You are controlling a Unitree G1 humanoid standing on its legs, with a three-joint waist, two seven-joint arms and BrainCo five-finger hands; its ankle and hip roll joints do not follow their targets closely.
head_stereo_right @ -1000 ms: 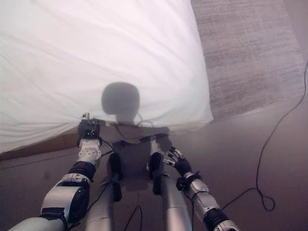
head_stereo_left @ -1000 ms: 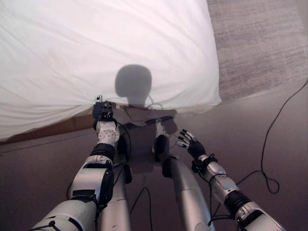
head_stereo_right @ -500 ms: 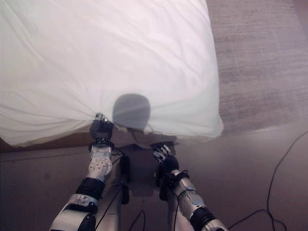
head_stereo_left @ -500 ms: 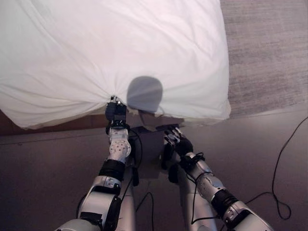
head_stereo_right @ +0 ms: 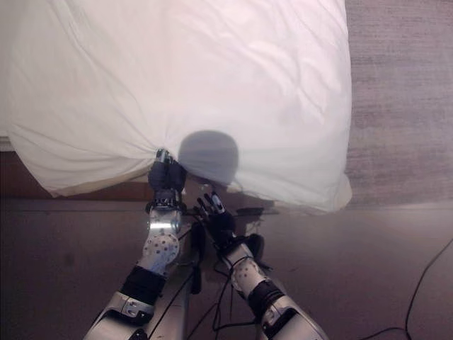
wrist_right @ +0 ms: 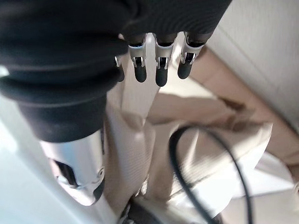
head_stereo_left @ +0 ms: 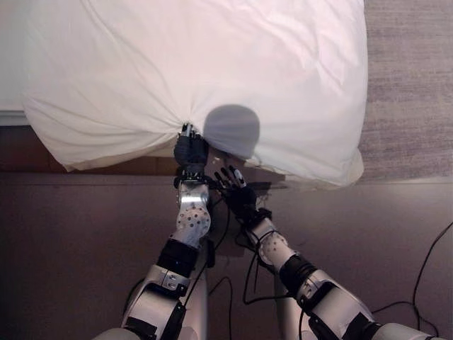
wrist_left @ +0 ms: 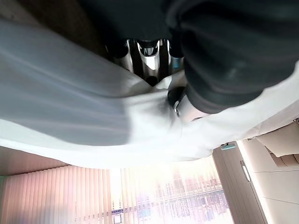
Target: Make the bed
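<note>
A white duvet (head_stereo_left: 212, 71) fills the upper half of the frame, its near edge hanging over the dark floor (head_stereo_left: 71, 241), with a grey rug (head_stereo_left: 410, 85) at the upper right. At centre the left hand (head_stereo_left: 190, 150) is clenched on the duvet's bunched edge, creases fanning out from the grasp. Just beside it, lower right, the right hand (head_stereo_left: 237, 190) hovers with fingers spread, grasping nothing.
</note>
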